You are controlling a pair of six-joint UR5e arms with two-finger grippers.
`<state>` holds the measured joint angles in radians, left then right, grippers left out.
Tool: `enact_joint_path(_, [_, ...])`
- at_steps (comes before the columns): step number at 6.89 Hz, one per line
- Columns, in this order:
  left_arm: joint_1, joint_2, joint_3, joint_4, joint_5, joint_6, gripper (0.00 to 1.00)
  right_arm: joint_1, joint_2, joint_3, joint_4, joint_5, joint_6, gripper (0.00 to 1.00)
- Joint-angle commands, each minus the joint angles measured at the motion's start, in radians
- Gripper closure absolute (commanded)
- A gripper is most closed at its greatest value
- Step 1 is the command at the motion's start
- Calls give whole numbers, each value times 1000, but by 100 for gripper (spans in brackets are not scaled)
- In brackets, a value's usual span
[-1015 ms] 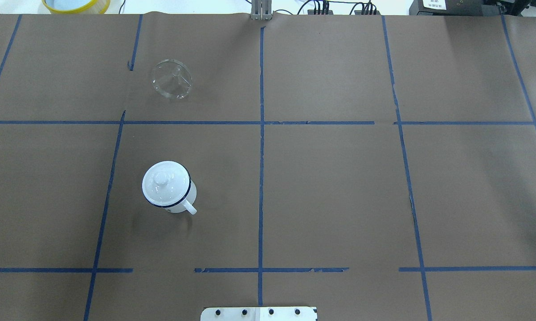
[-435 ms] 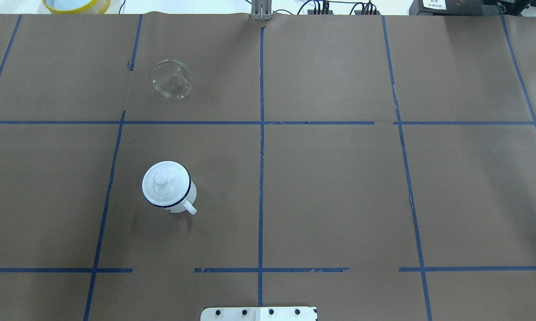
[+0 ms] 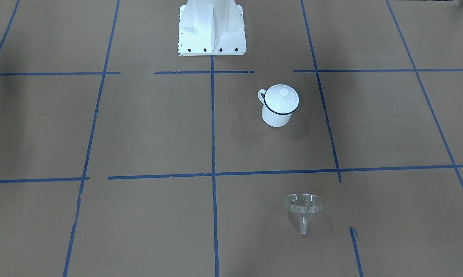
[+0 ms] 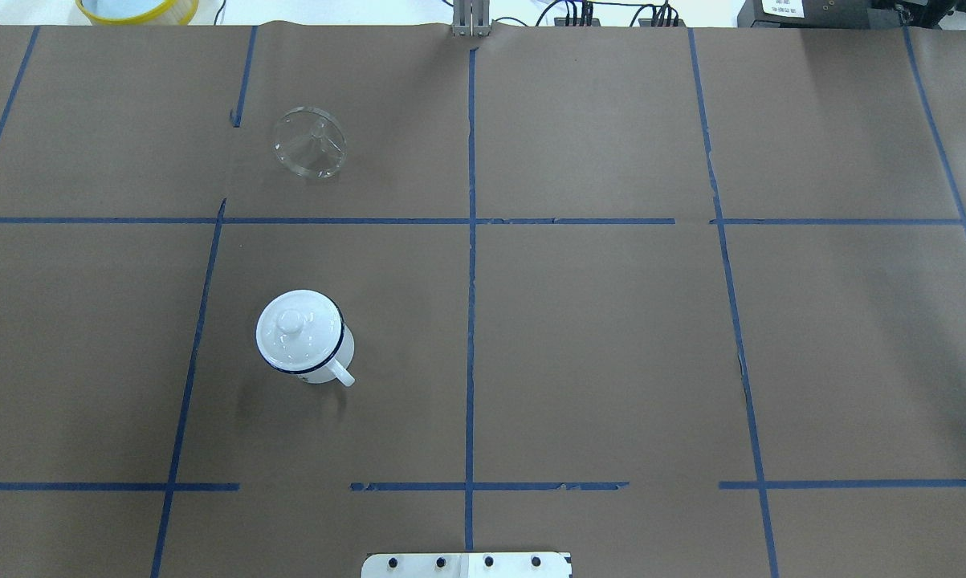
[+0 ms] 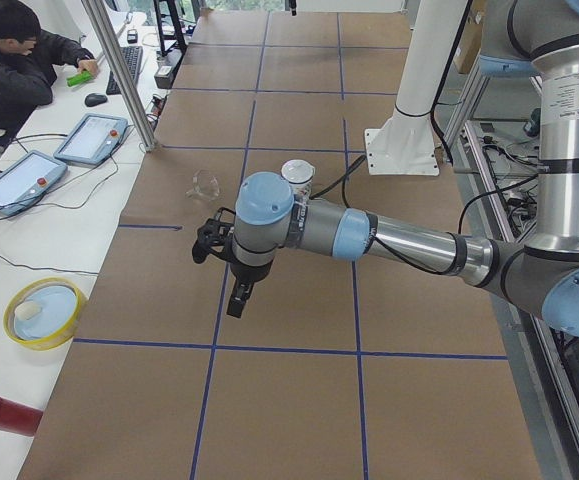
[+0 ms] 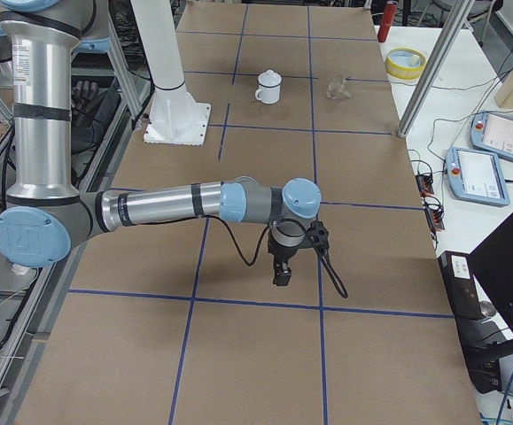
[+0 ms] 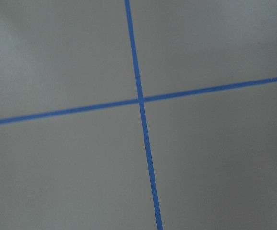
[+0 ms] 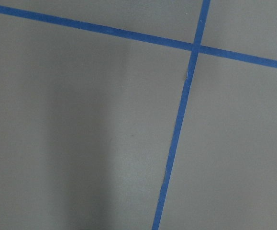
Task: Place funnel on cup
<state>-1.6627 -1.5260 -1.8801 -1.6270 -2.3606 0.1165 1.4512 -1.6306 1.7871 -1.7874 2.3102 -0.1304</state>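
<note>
The clear funnel (image 4: 309,143) lies tilted on the brown paper at the far left, its spout resting on the table (image 3: 303,209). The white cup (image 4: 340,348) with a dark blue rim stands upright nearer the robot base (image 3: 275,117); a round white lid with a knob (image 4: 294,329) covers it. The left gripper (image 5: 241,297) hangs over the paper well short of the cup. The right gripper (image 6: 281,274) hangs over the far end of the table. Both show only in side views, so I cannot tell whether they are open or shut. The wrist views show only paper and blue tape.
The white base plate (image 4: 466,564) sits at the near middle edge. A yellow bowl (image 4: 137,8) and a red bottle (image 5: 4,413) stand beyond the table's far edge. An operator (image 5: 9,60) sits at a side bench with control tablets (image 5: 91,137).
</note>
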Motion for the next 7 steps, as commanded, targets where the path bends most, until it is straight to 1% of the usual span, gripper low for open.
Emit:
enact_joint_path(1, [-2,-37,18,-153,-6,-119,0,0,0,0,0,0,0,0])
enact_joint_path(2, [1,-36,25,-222,-5,-171,0,0,0,0,0,0,0,0])
enact_joint_path(3, [53,-37,18,-263,-46,-187,0,0,1,-1,0,0,0,0])
enact_joint_path(4, [142,-39,-2,-242,-78,-304,0,0,0,0,-1,0,0,0])
enact_joint_path(5, [269,-40,-86,-240,-62,-531,0,0,0,-1,0,0,0,0])
enact_joint_path(6, [411,-40,-178,-240,40,-769,0,0,0,0,0,0,0,0])
enact_joint_path(7, [563,-43,-238,-240,129,-1010,0,0,0,0,0,0,0,0])
